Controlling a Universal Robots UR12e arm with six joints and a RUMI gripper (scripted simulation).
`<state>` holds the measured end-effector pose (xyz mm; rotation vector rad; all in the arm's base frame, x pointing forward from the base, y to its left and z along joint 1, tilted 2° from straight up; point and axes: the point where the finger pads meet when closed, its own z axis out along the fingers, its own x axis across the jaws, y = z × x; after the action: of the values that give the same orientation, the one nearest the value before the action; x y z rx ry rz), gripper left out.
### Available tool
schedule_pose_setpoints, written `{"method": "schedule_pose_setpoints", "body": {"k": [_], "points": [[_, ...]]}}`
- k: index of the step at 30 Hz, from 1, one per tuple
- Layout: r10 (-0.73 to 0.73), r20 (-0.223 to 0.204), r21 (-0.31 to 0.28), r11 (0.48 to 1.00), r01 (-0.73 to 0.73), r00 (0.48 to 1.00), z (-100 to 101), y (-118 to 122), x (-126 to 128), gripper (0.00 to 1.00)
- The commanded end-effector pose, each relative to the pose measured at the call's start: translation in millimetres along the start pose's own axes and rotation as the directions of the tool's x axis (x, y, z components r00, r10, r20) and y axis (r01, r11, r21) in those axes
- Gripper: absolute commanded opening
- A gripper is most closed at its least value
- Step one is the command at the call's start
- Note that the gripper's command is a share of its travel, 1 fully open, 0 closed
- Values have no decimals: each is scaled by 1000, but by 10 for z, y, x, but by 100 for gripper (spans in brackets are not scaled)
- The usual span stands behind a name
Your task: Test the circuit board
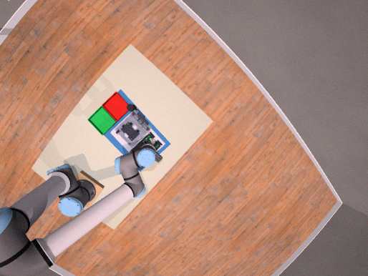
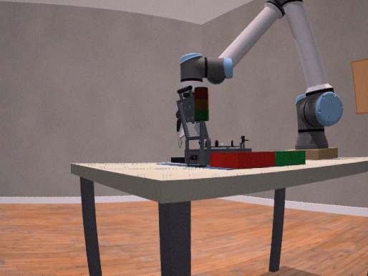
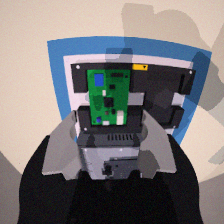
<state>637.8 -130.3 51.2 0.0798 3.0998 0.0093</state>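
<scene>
The green circuit board (image 3: 109, 96) lies component side up on the black tray (image 3: 150, 95), its white connector at the end nearest the camera. In the overhead view the board (image 1: 152, 138) is partly hidden under my wrist. My gripper (image 3: 108, 110) is open and empty. It hangs above the tray, apart from the board, with its grey fingers at either side of the wrist view. The tester (image 1: 130, 130) stands beside the tray with its lid (image 2: 189, 118) raised upright. In the side view my gripper (image 2: 180, 132) is just behind that lid.
The red bin (image 1: 116, 106) and green bin (image 1: 102, 121) sit past the tester on the blue mat. The signal light tower (image 2: 201, 104) stands by the tester's hinge and shows no lit color. The arm's base (image 2: 315, 118) is at the table's far end.
</scene>
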Motion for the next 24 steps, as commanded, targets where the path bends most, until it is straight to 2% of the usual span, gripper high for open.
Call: {"method": "schedule_pose_setpoints", "body": {"k": [1,7,24], "points": [[0,1,0,1000,0,1000,-7,-2,-6,59],[0,1,0,1000,0,1000,33,-2,-7,59],[0,1,0,1000,0,1000,322,-3,-8,59]]}}
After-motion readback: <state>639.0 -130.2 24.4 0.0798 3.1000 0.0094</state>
